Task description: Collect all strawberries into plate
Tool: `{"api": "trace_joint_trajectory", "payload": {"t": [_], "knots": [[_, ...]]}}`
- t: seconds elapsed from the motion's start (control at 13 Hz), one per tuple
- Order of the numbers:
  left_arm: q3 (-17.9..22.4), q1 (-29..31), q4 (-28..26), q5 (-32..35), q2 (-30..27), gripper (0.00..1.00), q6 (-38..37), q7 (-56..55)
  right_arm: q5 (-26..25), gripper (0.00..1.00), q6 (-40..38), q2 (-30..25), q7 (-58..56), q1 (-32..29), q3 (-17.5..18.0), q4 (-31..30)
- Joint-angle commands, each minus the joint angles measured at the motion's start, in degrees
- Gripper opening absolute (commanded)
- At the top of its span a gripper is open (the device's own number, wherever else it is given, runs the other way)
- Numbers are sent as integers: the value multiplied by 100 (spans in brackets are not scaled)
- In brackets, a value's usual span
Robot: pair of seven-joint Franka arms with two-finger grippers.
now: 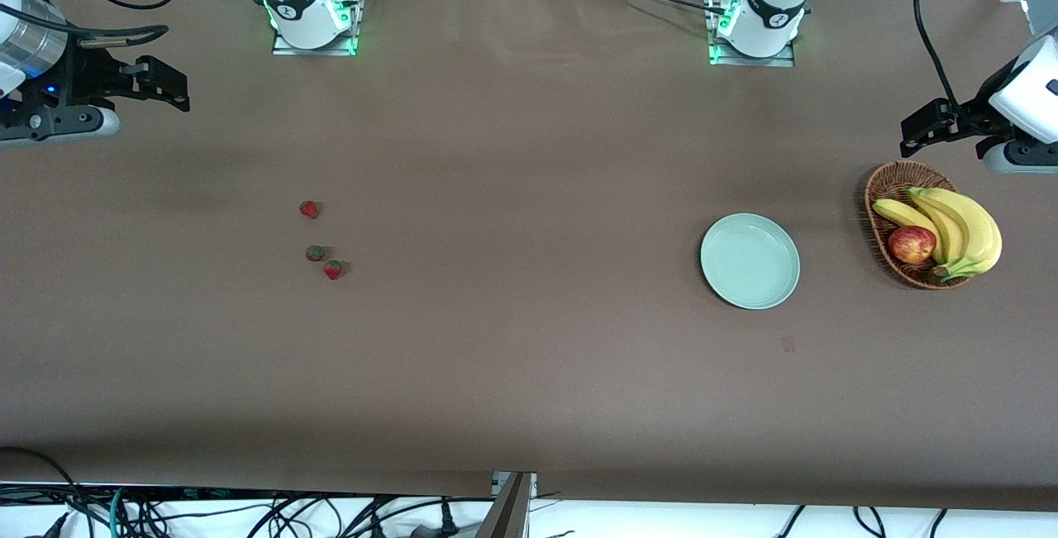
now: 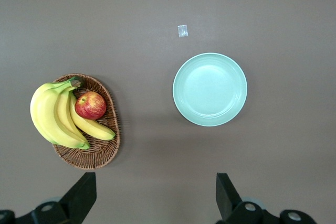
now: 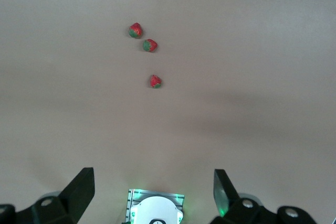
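I see three strawberries toward the right arm's end of the table: one strawberry [image 1: 309, 209] lies farthest from the front camera, a second strawberry [image 1: 315, 253] sits nearer, and a third strawberry [image 1: 333, 269] lies just beside the second, nearest the camera. The mint-green plate [image 1: 750, 261] sits well apart from them, toward the left arm's end, with nothing on it. Beside it stands a wicker basket [image 1: 878, 191] holding bananas [image 1: 963, 228] and a red apple [image 1: 912, 245]. My right gripper [image 1: 161, 83] hangs over its table end, fingers spread apart. My left gripper [image 1: 930, 126] hovers above the basket, fingers likewise apart, gripping nothing.
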Motion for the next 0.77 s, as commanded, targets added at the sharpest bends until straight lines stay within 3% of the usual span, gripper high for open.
{"api": "trace_joint_trajectory", "payload": {"t": [0.0,0.69], "knots": [[7,-15,-32,-103,-79,100,-41,-34,111,100,-41,53,26,-28,14,143],[7,-6,-32,-95,-79,100,-41,-17,111,100,-6,131,-10,-37,14,160]]}}
